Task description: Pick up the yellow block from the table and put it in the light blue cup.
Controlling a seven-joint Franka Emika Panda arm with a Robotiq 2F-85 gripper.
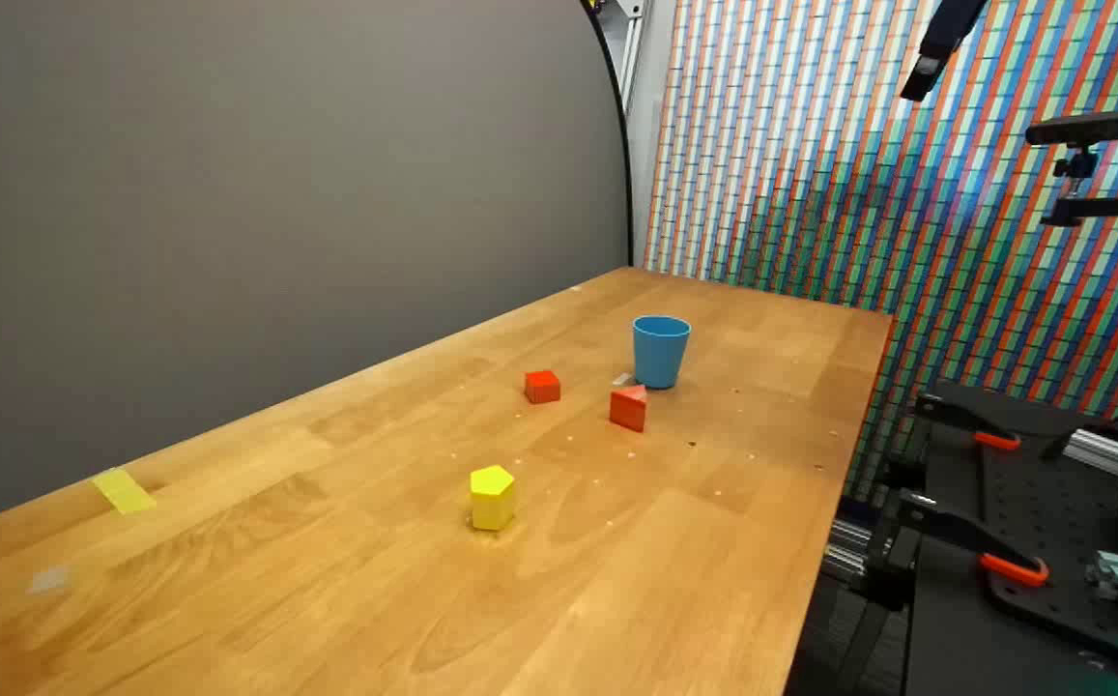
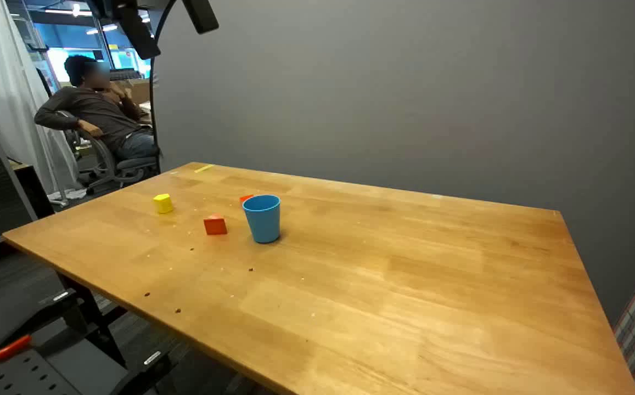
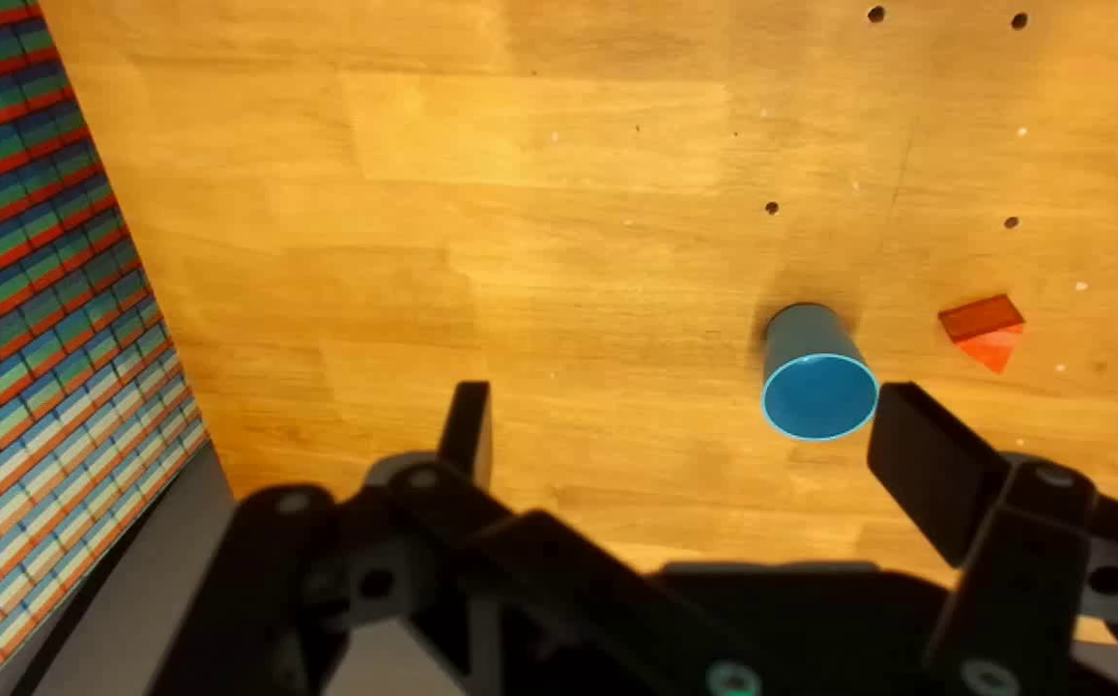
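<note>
In an exterior view, the yellow block [image 1: 492, 499] is seen upright on the table [image 1: 636, 599], well apart from the blue cup [image 1: 661, 354], probably to leave room for a grasp. In an exterior view, the gripper [image 2: 178, 42] is held high, presumably so that nothing is knocked. In the wrist view, its jaws are spread wide with nothing held; the cup is stood mouth up, apparently to receive the block.

Grained wooden table [image 2: 432, 285], smooth plastic-looking light blue cup [image 2: 264, 225].
</note>
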